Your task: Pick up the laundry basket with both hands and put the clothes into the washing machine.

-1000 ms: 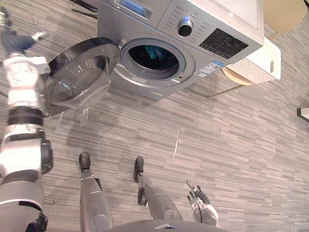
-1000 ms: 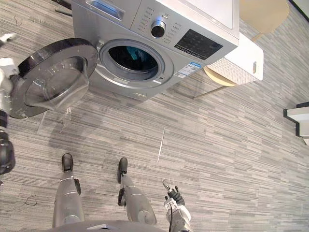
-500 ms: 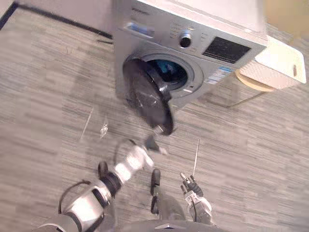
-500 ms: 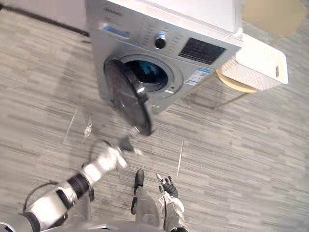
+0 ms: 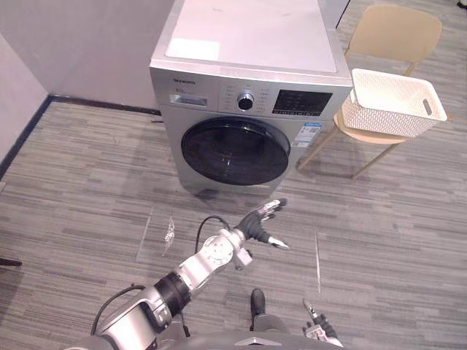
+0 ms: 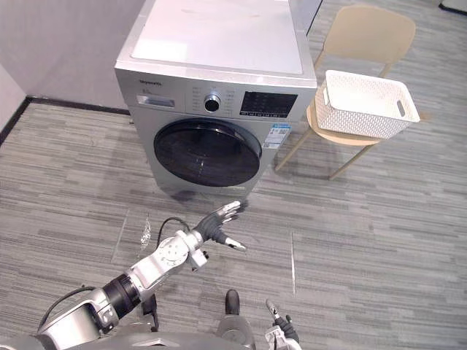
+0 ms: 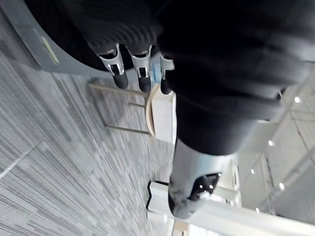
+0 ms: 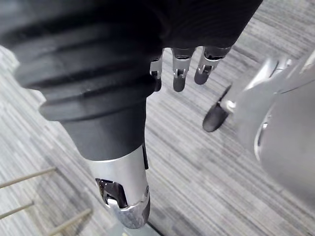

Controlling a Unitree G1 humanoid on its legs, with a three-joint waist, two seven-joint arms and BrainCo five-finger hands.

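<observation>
Hovering before the washer (image 5: 248,95), left hand (image 5: 259,221) spread, empty; door (image 5: 236,151) now shut (basket (image 5: 394,102) beside washer looks empty), loading likely done.

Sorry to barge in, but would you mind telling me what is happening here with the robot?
The robot faces the washing machine, whose round door is now shut; a second ago it stood wide open. The left hand is stretched out in front of the door, fingers open, touching nothing. The right hand hangs low at the robot's side, open and empty. The white laundry basket sits on the chair to the right of the machine and looks empty.
</observation>
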